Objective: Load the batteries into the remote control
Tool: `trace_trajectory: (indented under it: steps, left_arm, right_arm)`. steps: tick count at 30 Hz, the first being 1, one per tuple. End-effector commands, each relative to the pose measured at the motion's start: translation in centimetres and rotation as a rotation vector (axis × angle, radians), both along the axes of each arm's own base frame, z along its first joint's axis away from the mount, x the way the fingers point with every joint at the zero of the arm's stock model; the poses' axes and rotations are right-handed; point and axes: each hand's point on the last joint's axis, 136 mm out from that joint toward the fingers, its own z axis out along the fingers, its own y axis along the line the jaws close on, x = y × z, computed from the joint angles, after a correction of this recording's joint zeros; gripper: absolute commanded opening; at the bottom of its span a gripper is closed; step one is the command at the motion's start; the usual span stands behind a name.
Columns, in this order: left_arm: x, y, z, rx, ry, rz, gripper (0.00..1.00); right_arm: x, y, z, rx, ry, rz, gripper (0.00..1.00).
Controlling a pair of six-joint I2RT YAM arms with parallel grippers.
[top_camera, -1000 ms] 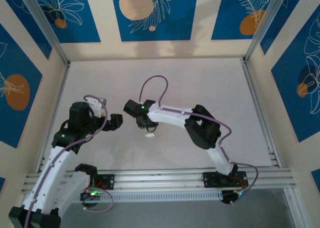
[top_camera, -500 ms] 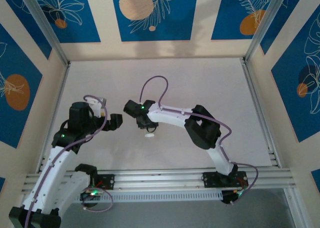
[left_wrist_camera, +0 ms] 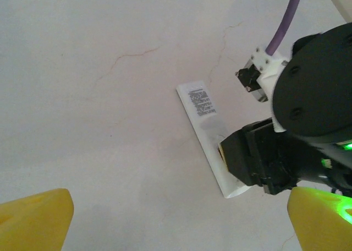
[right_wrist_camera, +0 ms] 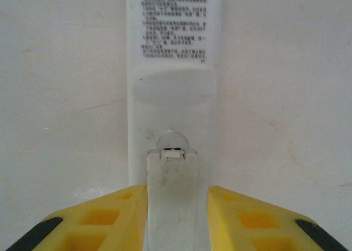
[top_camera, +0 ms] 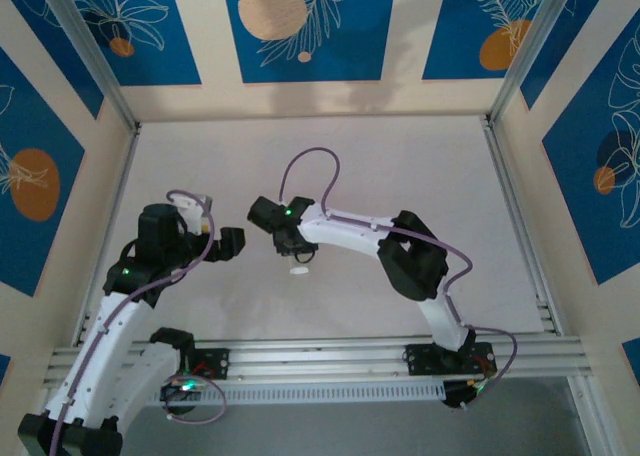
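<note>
Sadly, remote control [right_wrist_camera: 173, 97] label [right_wrist_camera: 174, 25] txt — too blurry to read.

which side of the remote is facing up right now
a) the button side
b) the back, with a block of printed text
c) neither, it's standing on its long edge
b: the remote lies flat on the table, and its upper face shows small printed text and a smooth oval patch, not rows of buttons.

Saw the right gripper [top_camera: 296, 255] over the remote [top_camera: 298, 270] mid-table [top_camera: 400, 166], with the left gripper [top_camera: 232, 243] near, apart.
</note>
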Motion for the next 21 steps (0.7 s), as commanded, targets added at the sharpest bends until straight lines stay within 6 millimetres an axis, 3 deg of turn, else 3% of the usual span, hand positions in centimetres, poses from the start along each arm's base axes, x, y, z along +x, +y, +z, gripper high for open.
trace_trajectory:
  steps: [1,4,8,12,17,21]
  left_arm:
    - [-0.2,0.3,-0.3,0.005,-0.002,-0.003,1.00]
    - [-0.3,0.3,-0.3,0.005,-0.002,-0.001,1.00]
    - [-0.2,0.3,-0.3,0.006,-0.002,0.000,1.00]
    - [-0.2,0.4,-0.2,0.005,-0.003,0.001,1.00]
    - [-0.2,0.3,-0.2,0.005,-0.005,-0.001,1.00]
    - [-0.3,0.4,-0.3,0.006,-0.001,0.000,1.00]
  right_arm:
    - [0.1,0.6,3.1,0.053,-0.039,0.006,0.20]
    - [0.4,0.5,2.9,0.042,-0.046,0.006,0.07]
    - [0.8,0.3,2.0,0.035,-0.032,0.000,0.00]
    - [0.8,0.2,0.0,0.016,-0.003,-0.009,0.00]
    - [-0.2,0.0,-4.5,-0.001,0.103,-0.033,0.00]
    - [-0.5,0.4,-4.3,0.007,0.100,-0.023,0.00]
